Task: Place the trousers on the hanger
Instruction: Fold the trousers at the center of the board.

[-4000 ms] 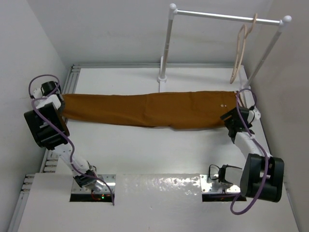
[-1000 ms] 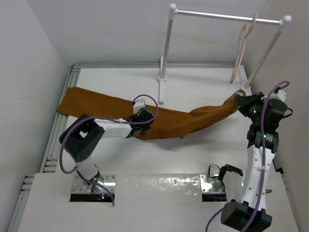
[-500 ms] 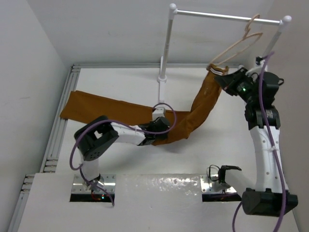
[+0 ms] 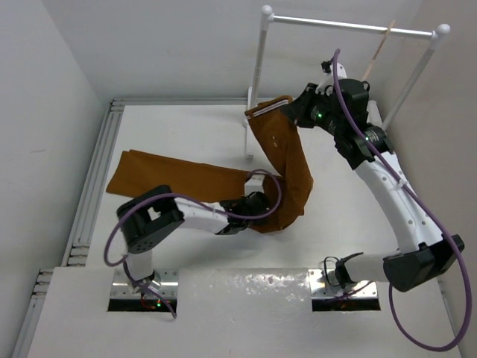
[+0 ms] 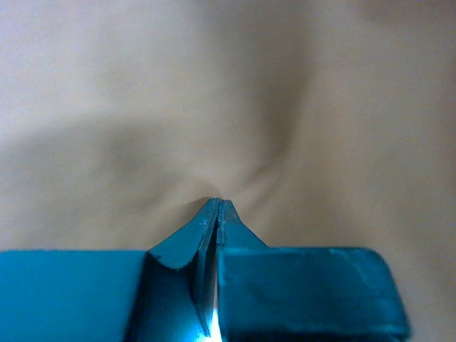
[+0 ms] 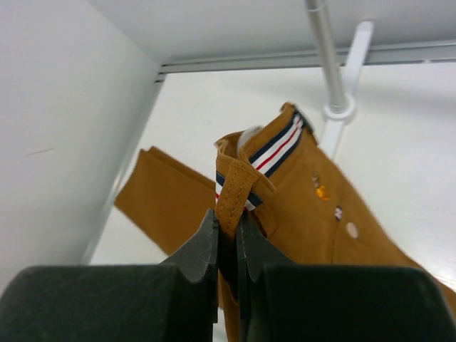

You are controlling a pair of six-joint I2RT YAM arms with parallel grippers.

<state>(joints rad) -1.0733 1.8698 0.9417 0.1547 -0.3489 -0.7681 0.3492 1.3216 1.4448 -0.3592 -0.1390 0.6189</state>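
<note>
The rust-brown trousers [image 4: 186, 175] lie with the legs flat at the left, fold near the middle, and rise to the striped waistband [image 6: 274, 146]. My right gripper [image 4: 296, 110] holds that end up, shut on a pinched fold [image 6: 235, 192] beside the rail's left post. In the right wrist view small buttons show on the trousers [image 6: 313, 214]. My left gripper [image 4: 261, 205] is shut, its tips [image 5: 217, 201] pressed against the puckered cloth [image 5: 299, 107] at the fold, with no cloth seen between them. The pale hanger [image 4: 378, 51] hangs edge-on from the rail, right of my right gripper.
The white clothes rail [image 4: 350, 26] crosses the back right, its left post [image 4: 257, 67] right behind the lifted cloth and seen as a post [image 6: 324, 50] in the right wrist view. Walls close in left and right. A metal track [image 4: 100, 160] runs along the table's left edge.
My right gripper has carried the waistband left, from by the hanger to the rail's left post. The hanger has swung back edge-on. The left gripper has moved well to the right along the cloth.
</note>
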